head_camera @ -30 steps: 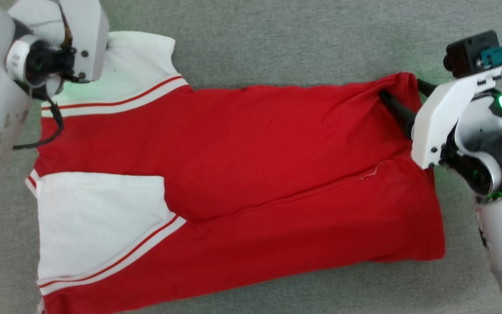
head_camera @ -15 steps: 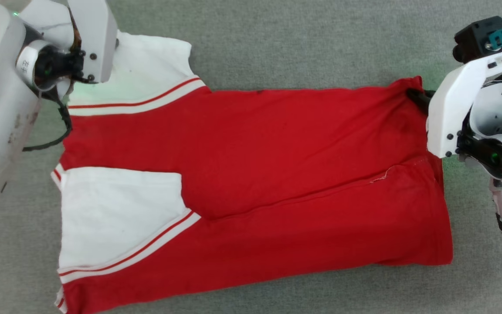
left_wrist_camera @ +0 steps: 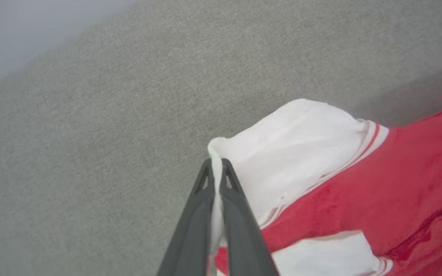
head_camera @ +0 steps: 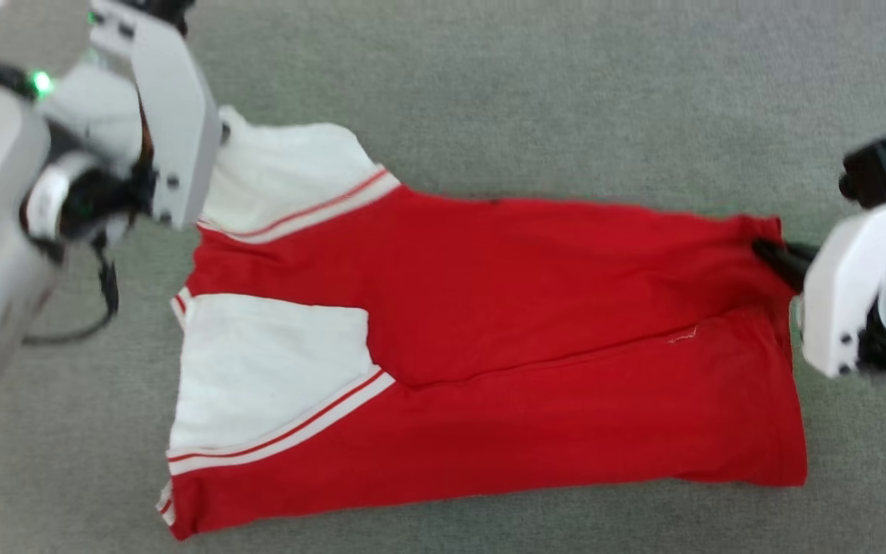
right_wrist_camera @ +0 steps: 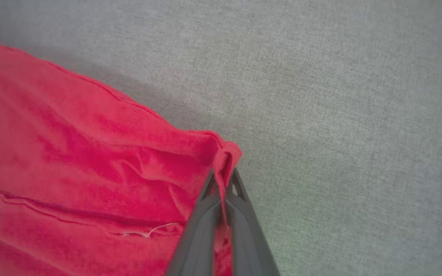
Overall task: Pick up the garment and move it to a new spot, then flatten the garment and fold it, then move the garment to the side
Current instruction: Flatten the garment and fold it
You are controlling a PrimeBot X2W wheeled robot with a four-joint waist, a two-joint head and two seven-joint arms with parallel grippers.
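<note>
The garment [head_camera: 527, 323], a red jersey with white short sleeves and striped trim, lies folded lengthwise on the grey surface. In the left wrist view, my left gripper [left_wrist_camera: 216, 163] is shut on the edge of the far white sleeve [left_wrist_camera: 294, 145]; in the head view its fingers are hidden behind the pale wrist housing [head_camera: 174, 115]. My right gripper [head_camera: 767, 251] is shut on the far hem corner of the garment. The right wrist view shows red cloth [right_wrist_camera: 90, 153] pinched between the two dark fingers of my right gripper [right_wrist_camera: 224, 174]. Both pinched corners are pulled up slightly.
Grey woven surface [head_camera: 489, 92] stretches on all sides of the garment. A black cable [head_camera: 97, 308] hangs from my left arm beside the sleeve end.
My right gripper's fingers, spread around the hem corner a second ago, have closed on it. The head view has shifted. My left gripper keeps its hold on the sleeve.
</note>
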